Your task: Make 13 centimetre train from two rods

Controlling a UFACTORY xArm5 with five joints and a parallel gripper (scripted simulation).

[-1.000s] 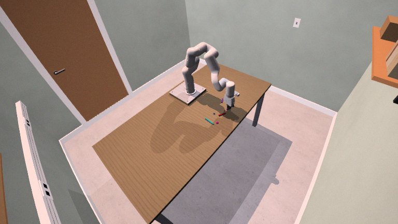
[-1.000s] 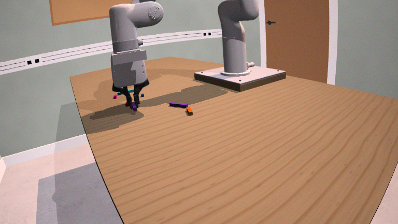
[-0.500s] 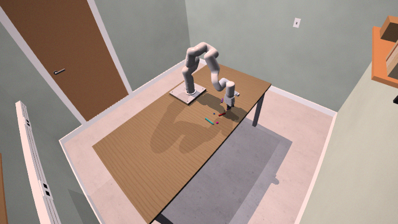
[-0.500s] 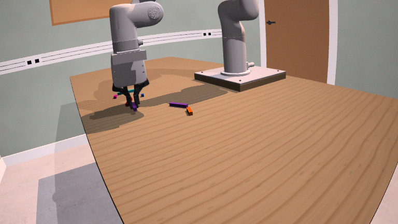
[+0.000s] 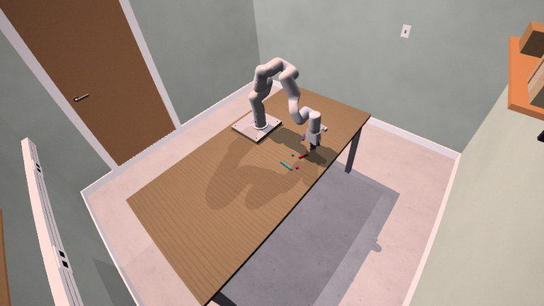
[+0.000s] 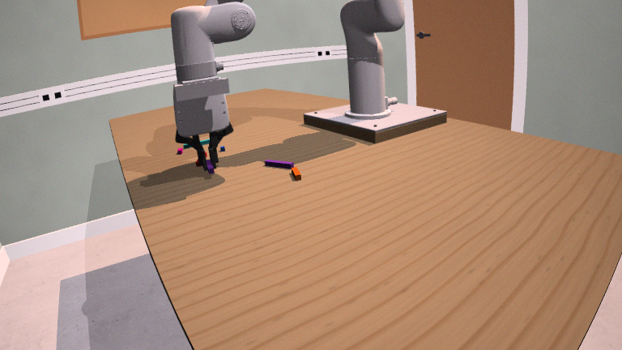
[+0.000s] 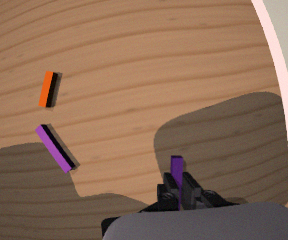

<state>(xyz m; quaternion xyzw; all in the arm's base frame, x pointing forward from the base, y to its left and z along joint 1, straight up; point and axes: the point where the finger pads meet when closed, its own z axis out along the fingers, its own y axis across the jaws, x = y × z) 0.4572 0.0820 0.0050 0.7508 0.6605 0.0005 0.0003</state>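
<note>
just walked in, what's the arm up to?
The gripper is shut on a purple rod, held low over the table near its edge, right by the red rod. Purple plus red makes 13, so it is probably bringing the two together. A second purple rod and an orange rod lie apart nearer the base. The turquoise rod, magenta rod and blue rod lie nearby.
</note>
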